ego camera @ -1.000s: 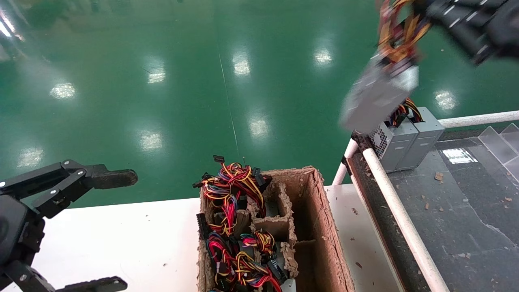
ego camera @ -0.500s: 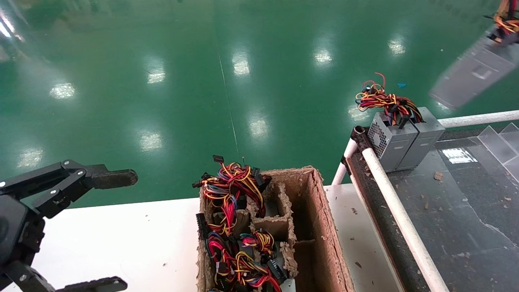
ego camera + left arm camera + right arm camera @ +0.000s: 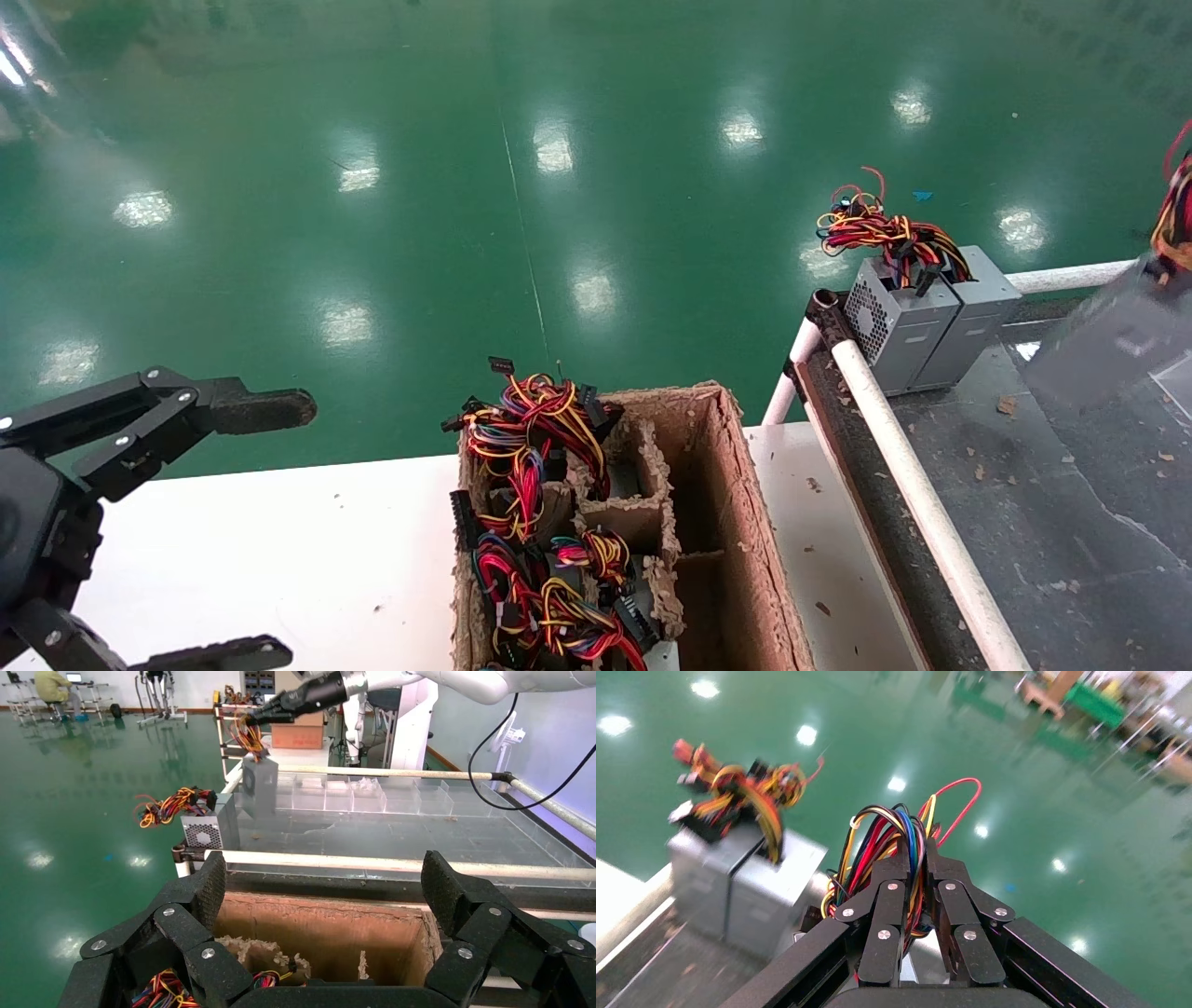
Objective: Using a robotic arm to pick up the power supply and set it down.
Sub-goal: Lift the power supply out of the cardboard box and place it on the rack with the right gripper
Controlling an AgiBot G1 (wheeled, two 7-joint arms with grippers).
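Power supply [image 3: 1113,340], dangling by its wires [image 3: 905,846] clenched in the right gripper [image 3: 916,881], now descending over the conveyor's [image 3: 1071,522] far edge, nearing set-down; left gripper [image 3: 242,522] gaping, idle.

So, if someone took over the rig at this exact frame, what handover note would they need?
Right pincer: shut on the wire bundle of the carried power supply, which hangs above the dark conveyor surface, beside the two placed units at its far corner.
Left pincer: open, parked over the white table, holding nothing.
Cardboard crate: more units with wire bundles remain in its left compartments; the right compartments look empty.
Done: unit lifted out and brought over the conveyor.
Left: lower it, set it down, release.
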